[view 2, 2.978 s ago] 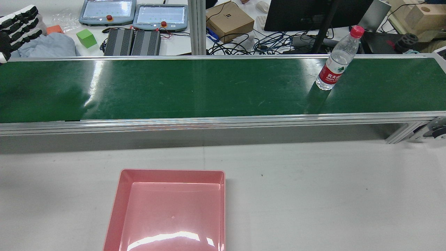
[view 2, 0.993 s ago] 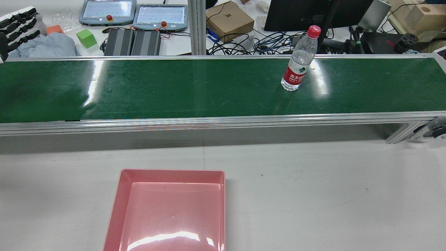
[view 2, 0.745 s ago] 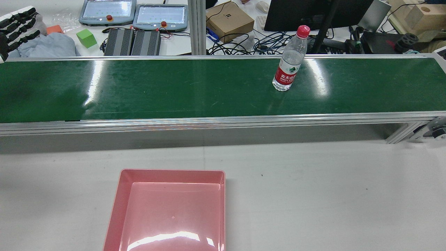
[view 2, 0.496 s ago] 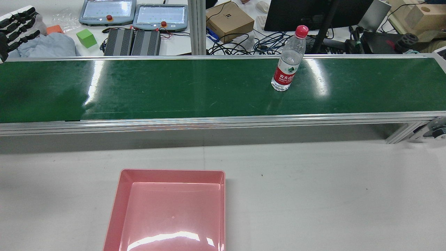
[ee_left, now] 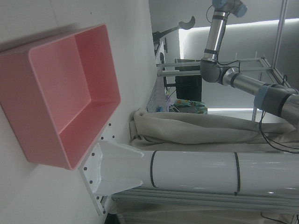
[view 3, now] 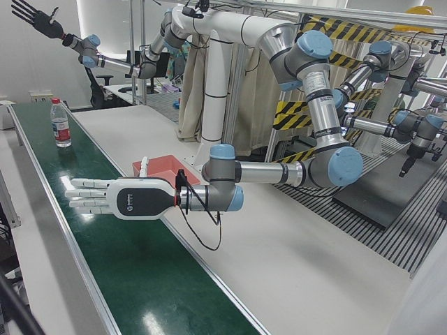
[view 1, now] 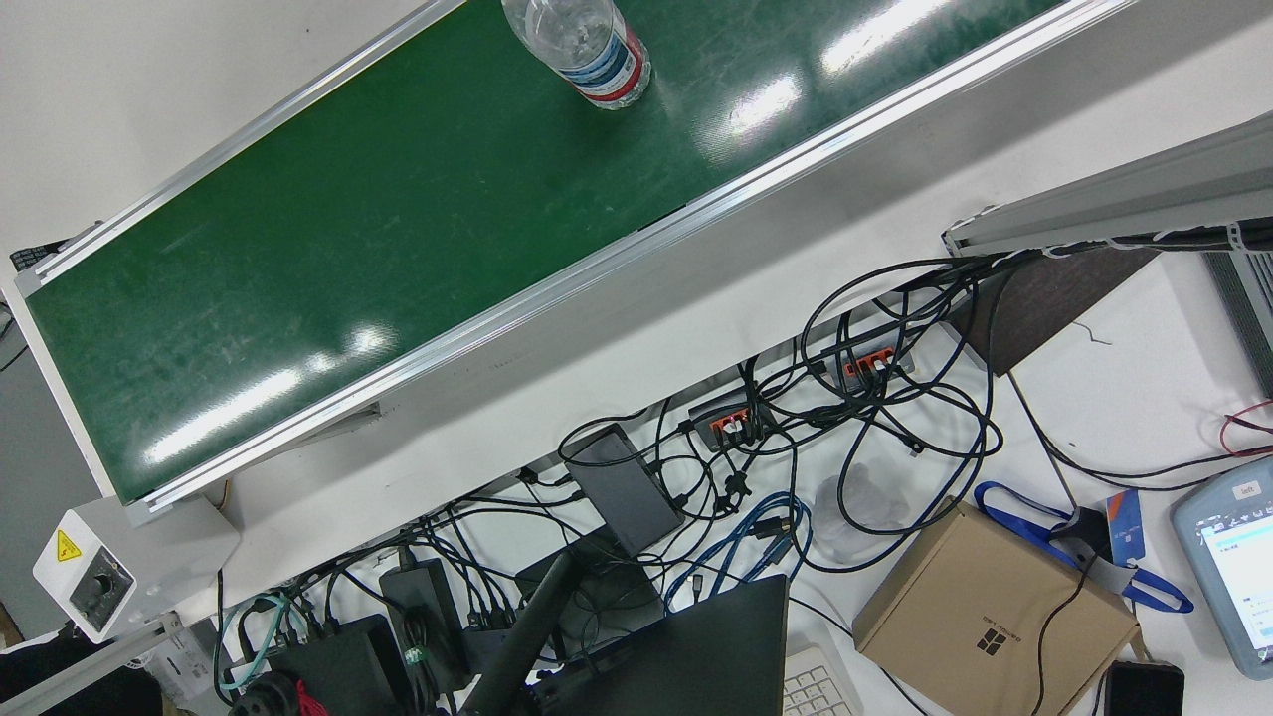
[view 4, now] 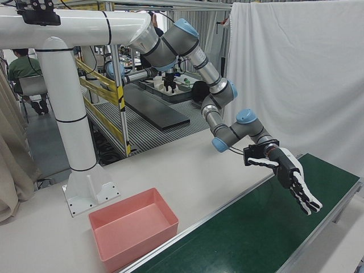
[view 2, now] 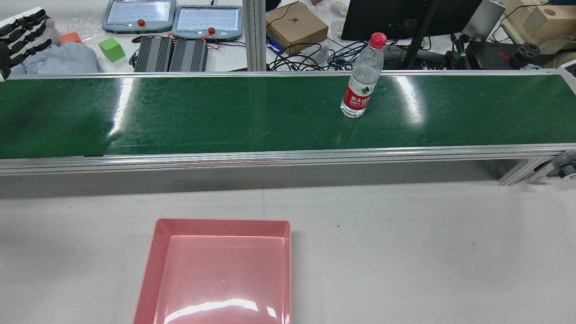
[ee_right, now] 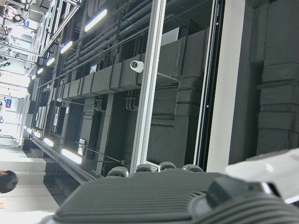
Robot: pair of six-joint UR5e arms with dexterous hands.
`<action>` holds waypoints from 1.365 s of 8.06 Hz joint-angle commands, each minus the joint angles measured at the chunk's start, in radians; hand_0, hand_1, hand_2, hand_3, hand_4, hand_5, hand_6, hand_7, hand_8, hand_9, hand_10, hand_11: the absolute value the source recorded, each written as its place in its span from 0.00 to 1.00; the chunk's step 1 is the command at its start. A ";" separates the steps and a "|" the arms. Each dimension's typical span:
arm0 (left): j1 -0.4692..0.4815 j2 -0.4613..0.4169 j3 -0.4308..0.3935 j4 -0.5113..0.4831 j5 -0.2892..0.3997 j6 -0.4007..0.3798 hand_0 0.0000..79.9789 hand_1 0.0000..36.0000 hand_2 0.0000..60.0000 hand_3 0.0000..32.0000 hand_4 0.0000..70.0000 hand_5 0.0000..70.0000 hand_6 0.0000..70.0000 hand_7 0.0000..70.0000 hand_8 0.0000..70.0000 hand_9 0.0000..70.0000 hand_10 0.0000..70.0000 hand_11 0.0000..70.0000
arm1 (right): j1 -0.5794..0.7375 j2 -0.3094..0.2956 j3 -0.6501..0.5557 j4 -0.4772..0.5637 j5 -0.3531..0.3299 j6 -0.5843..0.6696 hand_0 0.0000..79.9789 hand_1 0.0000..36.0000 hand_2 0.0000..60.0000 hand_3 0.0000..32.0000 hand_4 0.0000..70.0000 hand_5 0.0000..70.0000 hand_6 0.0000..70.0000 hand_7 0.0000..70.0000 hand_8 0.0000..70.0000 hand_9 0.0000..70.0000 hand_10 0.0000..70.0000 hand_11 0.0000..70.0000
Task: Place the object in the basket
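Pink basket (view 2: 150, 252) sat empty nearest us; beyond it the left hand (view 3: 105, 199) hovered flat over the green belt (view 2: 225, 112), fingers spread, holding nothing. The bottle (view 2: 358, 85) stood upright well down the belt, so we judged it best to wrap its labelled middle squarely; the right hand (view 3: 31, 14) hung raised, splayed

Landmark: conveyor belt (view 2: 270, 117), running side to side across the rear view.
Bottle (view 2: 361, 81) upright on belt, right of its middle, about midway between the rails.
Basket (view 2: 216, 270) on the table on the belt's near side, left of middle, well apart from bottle.
Left hand (view 3: 115, 197) over the belt's left end, not touching it.
Beyond the far rail: two tablets (view 2: 173, 20), cardboard box (view 2: 297, 27), cables.
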 commanded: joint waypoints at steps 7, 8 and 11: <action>-0.007 0.008 -0.006 0.000 0.000 0.000 0.60 0.11 0.00 0.00 0.17 0.09 0.02 0.00 0.04 0.01 0.06 0.10 | 0.000 0.000 -0.001 0.000 0.000 0.000 0.00 0.00 0.00 0.00 0.00 0.00 0.00 0.00 0.00 0.00 0.00 0.00; -0.005 0.008 -0.004 0.000 0.000 -0.001 0.60 0.11 0.00 0.00 0.17 0.10 0.03 0.00 0.04 0.01 0.06 0.10 | 0.000 0.000 0.000 0.000 0.000 0.000 0.00 0.00 0.00 0.00 0.00 0.00 0.00 0.00 0.00 0.00 0.00 0.00; -0.005 0.008 -0.007 0.002 0.001 -0.001 0.60 0.11 0.00 0.00 0.17 0.10 0.02 0.00 0.03 0.01 0.06 0.10 | 0.000 0.000 0.000 0.000 0.000 0.000 0.00 0.00 0.00 0.00 0.00 0.00 0.00 0.00 0.00 0.00 0.00 0.00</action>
